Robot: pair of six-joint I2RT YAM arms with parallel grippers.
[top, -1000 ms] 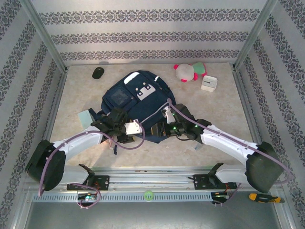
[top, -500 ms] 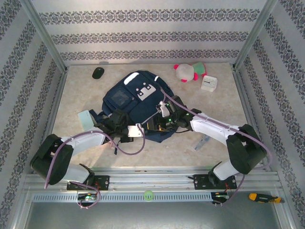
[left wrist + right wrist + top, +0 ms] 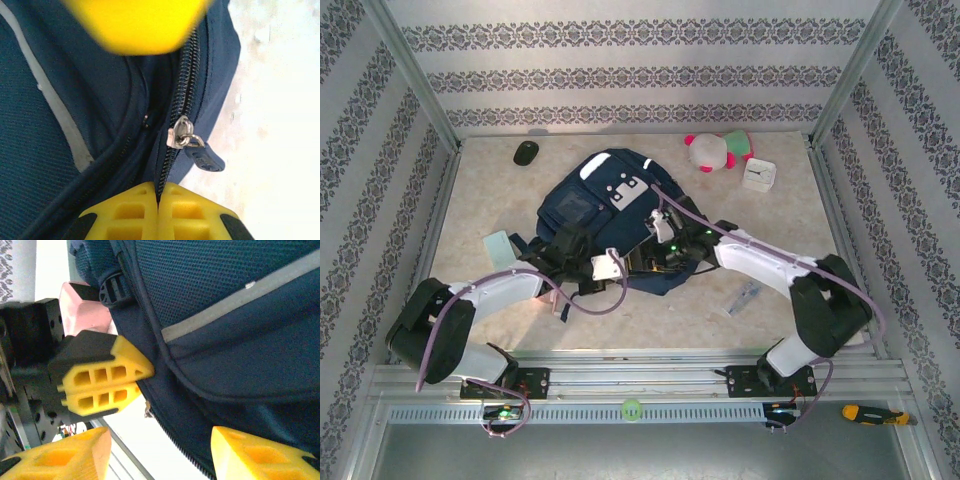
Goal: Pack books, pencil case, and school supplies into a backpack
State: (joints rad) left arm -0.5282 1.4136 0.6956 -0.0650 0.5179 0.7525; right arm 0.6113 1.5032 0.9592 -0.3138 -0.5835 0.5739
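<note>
Navy, white-striped backpack (image 3: 605, 205) sits mid-table. Left gripper (image 3: 158, 192) pinches its near zipper edge tight; right gripper (image 3: 160, 452) gapes wide alongside, gripping nothing. Bare table (image 3: 800, 240) lies to the right.

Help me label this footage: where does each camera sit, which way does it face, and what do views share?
Top external: above and behind the bases, looking down on the table; left arm and right arm meet at the backpack.
Left wrist: on the left arm, looking past its shut left hand at the backpack's zipper pull.
Right wrist: on the right arm, facing the backpack's striped side, framed by its open right hand.
Shared: both wrist views show the left hand pinching the backpack's zipper seam.
</note>
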